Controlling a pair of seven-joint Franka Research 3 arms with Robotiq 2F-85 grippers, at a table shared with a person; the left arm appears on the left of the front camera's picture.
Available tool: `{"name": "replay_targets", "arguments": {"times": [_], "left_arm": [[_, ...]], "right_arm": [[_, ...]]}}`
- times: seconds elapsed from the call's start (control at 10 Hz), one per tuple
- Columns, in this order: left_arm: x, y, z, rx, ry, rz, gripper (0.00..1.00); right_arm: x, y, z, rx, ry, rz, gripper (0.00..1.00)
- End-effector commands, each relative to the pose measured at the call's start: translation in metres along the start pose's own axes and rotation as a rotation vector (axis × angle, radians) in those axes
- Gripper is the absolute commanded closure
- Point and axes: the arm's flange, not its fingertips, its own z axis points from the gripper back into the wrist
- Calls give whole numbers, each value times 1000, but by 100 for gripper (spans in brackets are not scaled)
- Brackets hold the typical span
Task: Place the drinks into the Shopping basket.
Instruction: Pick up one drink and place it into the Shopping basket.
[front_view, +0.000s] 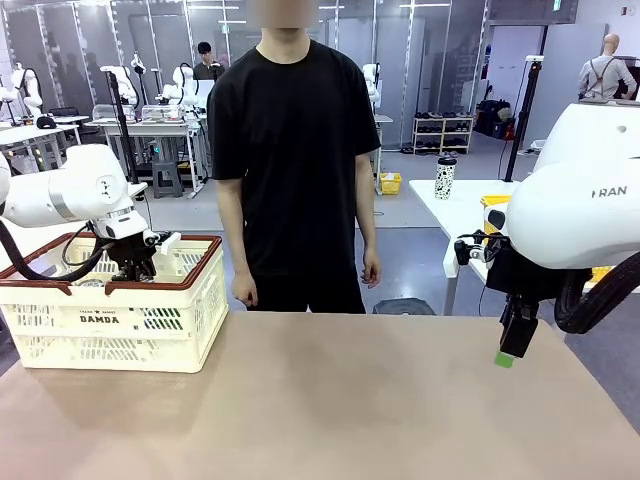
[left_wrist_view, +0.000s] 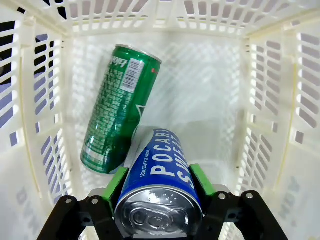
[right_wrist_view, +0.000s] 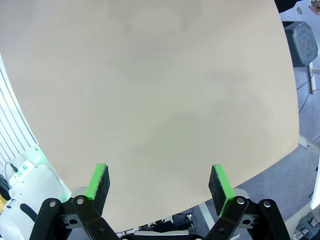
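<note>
Blue Pocari Sweat can (left_wrist_view: 160, 180) gripped by left pincer (left_wrist_view: 159, 186) inside Shopping basket (left_wrist_view: 280, 100) beside green can (left_wrist_view: 117, 107), unreleased; right pincer (right_wrist_view: 159, 182) open, empty.

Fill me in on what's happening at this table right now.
The left gripper is down inside the Shopping basket, shut on a blue Pocari Sweat can. A green can already lies in the basket beside it. The right gripper hangs open over the bare table. A person stands at the far side, hands down.
</note>
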Motion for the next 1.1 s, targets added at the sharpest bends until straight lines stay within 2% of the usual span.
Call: {"name": "replay_targets", "arguments": {"times": [0.0,0.5,0.8,1.0], "left_arm": [[1,3,1,16,-5,9,40],[0,2,-10,23,4,6,40],[2,1,-18,0,49,-13,40],[3,-1,-20,2,20,-16,40]], "right_arm": [[-1,0,1,-4,10,-2,0],[-1,0,1,-4,10,-2,0],[-1,0,1,-4,10,-2,0],[-1,0,1,-4,10,-2,0]]}}
